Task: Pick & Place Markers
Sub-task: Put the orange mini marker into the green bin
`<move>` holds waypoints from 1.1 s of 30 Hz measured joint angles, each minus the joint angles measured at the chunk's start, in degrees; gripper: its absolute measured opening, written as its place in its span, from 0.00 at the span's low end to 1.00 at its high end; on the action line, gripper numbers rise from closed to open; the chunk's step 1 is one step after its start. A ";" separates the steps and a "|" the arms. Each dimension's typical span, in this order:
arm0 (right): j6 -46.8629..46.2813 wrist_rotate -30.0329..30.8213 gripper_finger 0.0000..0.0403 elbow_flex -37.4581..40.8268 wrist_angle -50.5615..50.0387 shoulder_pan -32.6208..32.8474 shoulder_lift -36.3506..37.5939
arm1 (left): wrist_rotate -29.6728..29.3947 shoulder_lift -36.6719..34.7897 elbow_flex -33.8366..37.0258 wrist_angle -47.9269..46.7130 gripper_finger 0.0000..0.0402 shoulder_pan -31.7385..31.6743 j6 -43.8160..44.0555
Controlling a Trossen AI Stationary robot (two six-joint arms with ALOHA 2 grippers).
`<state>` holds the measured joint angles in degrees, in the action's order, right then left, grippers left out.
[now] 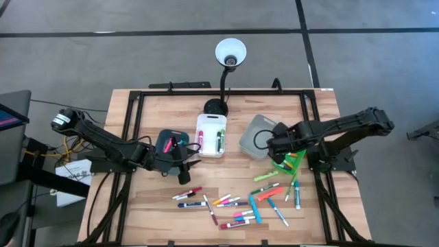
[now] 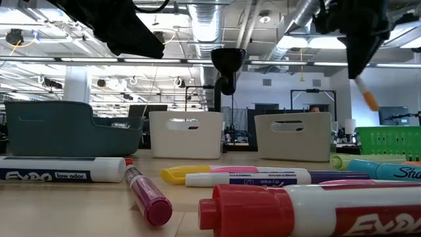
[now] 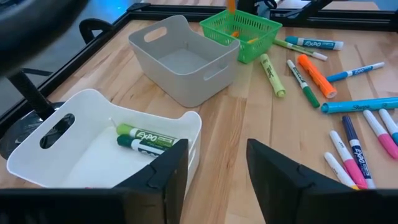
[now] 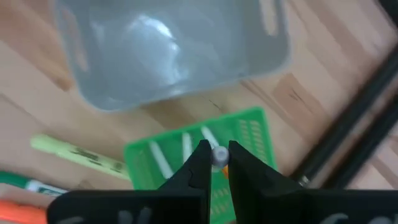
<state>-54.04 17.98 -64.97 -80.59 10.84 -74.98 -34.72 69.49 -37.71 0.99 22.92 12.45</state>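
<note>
Red-capped white marker [image 2: 316,214] foreground; right gripper [image 4: 216,163] clamped on orange-tipped marker [image 2: 366,94] above green mesh basket [image 4: 205,155]; left gripper [image 3: 214,165] parted, empty.

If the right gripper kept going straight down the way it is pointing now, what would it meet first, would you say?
Most likely the green basket. The right gripper, shut on a marker, points down over it, so the marker's orange tip would probably reach the basket first. How high it hangs is hard to judge.
</note>
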 joint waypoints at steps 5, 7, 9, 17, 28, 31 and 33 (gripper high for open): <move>-2.99 0.02 0.07 0.09 -1.86 0.43 -0.33 | 0.00 0.00 0.00 0.13 0.40 0.00 0.02; -3.01 0.00 0.07 1.08 -1.23 1.09 -0.30 | 0.00 0.00 -0.02 0.15 0.40 0.00 0.02; -3.95 -0.18 0.05 2.91 -1.00 1.73 -0.33 | 0.00 0.00 -0.02 0.17 0.40 0.00 0.02; -6.49 -3.56 0.07 11.60 3.47 2.64 -0.33 | 0.00 -0.02 -0.04 0.25 0.40 0.00 0.02; -4.15 -5.99 0.09 20.20 16.98 2.53 -0.34 | 0.00 -0.02 -0.04 0.44 0.39 0.00 0.46; -4.06 -5.99 0.11 20.28 16.58 2.53 -0.35 | 0.00 -0.02 -0.04 0.46 0.39 0.00 0.46; -4.04 -5.99 0.12 20.28 16.64 2.53 -0.35 | 0.01 -0.02 -0.04 0.47 0.39 0.00 0.46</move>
<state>-58.08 11.99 -44.69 -63.95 13.37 -75.33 -34.71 69.47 -37.76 1.47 22.92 12.91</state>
